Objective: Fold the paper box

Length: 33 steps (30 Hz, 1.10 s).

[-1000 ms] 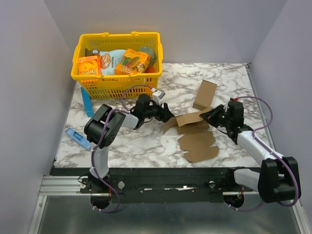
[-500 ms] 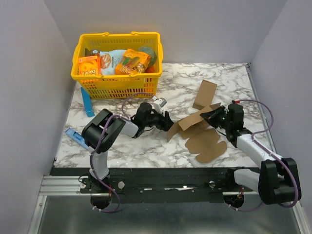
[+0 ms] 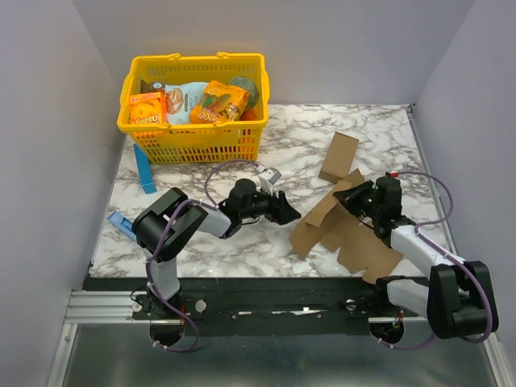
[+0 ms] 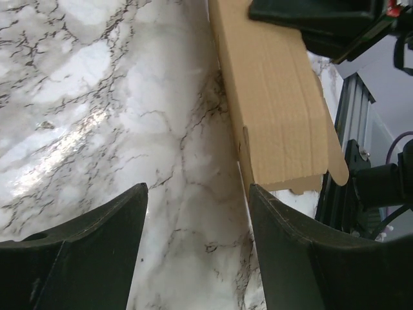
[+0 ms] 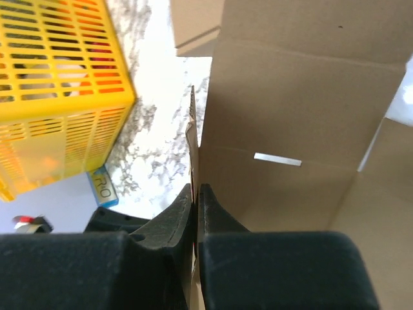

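- My right gripper (image 3: 355, 196) (image 5: 195, 192) is pinched almost closed on a thin wall of the paper box (image 3: 348, 234) (image 5: 290, 97). The panel's edge rises from between its fingers.
- From that grip the sheet slopes down, and its flaps spread over the marble table (image 3: 242, 242) below the gripper.
- My left gripper (image 3: 288, 211) (image 4: 197, 194) stands wide over the marble and holds nothing.
- Just ahead of its right finger (image 4: 284, 245) lies a box flap. I cannot tell whether they touch.
- Beyond the right gripper sits a longer brown carton (image 3: 339, 156). Farther off to its left is the yellow basket (image 3: 193, 145).
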{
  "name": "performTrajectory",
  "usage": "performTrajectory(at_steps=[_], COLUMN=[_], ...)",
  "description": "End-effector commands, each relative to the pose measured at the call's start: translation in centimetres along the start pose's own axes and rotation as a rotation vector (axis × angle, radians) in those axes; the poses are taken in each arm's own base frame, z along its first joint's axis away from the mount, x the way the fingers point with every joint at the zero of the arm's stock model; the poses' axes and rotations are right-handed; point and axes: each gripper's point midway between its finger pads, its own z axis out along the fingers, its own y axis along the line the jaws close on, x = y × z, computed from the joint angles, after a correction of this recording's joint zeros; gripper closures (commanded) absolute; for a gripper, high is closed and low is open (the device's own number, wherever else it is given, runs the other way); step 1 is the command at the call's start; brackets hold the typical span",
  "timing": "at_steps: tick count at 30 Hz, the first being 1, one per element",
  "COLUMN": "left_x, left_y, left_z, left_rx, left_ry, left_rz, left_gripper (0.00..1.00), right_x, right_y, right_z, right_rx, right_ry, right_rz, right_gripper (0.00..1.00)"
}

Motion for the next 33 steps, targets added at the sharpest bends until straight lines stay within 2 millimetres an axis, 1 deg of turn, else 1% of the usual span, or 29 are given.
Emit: performTrajectory(at_steps=[1,4,5,6,7,10,11,13,14,17,19,20,26,28,33], left_x=[-2.4,-2.3,-2.3,-2.4,-2.4,-2.1,-1.6,-1.0,-0.2,0.7,1.0,1.5,1.3,1.1,1.7], left_y=[-2.3,-2.4,-2.2,-2.5,-2.6,-3.2,-3.3,-3.0,-2.5,-1.7,-1.8,-1.5,-2.9,-3.0,-3.2], left_z=[1.0,1.3,1.2,1.2,1.2,1.3,1.4,1.4,1.3,1.0,1.2,1.3,2.7,3.1,3.9], left_rx=[0.034,0.035,0.027,0.033,0.038,0.068,0.073,0.066,0.047,0.003,-0.005,-0.016,0.032,0.036,0.051], left_ry=[-0.077,-0.066,-0.062,-0.056,-0.048,-0.014,0.003,0.028,0.057,0.098,0.11,0.129,0.148,0.148,0.172], left_rz=[0.023,0.003,-0.002,0.003,0.004,-0.008,-0.014,-0.011,-0.016,0.009,0.025,0.029,0.052,0.058,0.056], left_gripper=[0.27,0.25,0.24,0.2,0.18,0.16,0.16,0.17,0.17,0.2,0.22,0.23,0.27,0.28,0.34], right_x=[0.0,0.0,-0.2,-0.3,-0.3,-0.4,-0.4,-0.5,-0.4,-0.5,-0.5,-0.5,-0.5,-0.5,-0.4], right_y=[-1.9,-1.8,-1.8,-1.8,-1.7,-1.6,-1.5,-1.4,-1.3,-1.2,-1.1,-1.1,-1.1,-1.1,-1.2], right_z=[-0.2,-0.2,-0.2,-0.2,-0.3,-0.3,-0.3,-0.2,-0.2,-0.2,-0.2,-0.1,0.0,0.0,0.0], right_rx=[0.06,0.055,0.054,0.054,0.053,0.049,0.047,0.041,0.039,0.035,0.033,0.032,0.031,0.031,0.032], right_ry=[-0.033,-0.03,-0.038,-0.043,-0.044,-0.049,-0.051,-0.048,-0.044,-0.046,-0.046,-0.047,-0.042,-0.042,-0.04], right_rz=[0.024,0.018,0.014,0.009,0.003,-0.005,-0.006,-0.006,-0.006,-0.007,-0.009,-0.009,-0.013,-0.013,-0.012], right_gripper=[0.86,0.86,0.86,0.86,0.86,0.86,0.86,0.86,0.86,0.86,0.86,0.86,0.86,0.86,0.86])
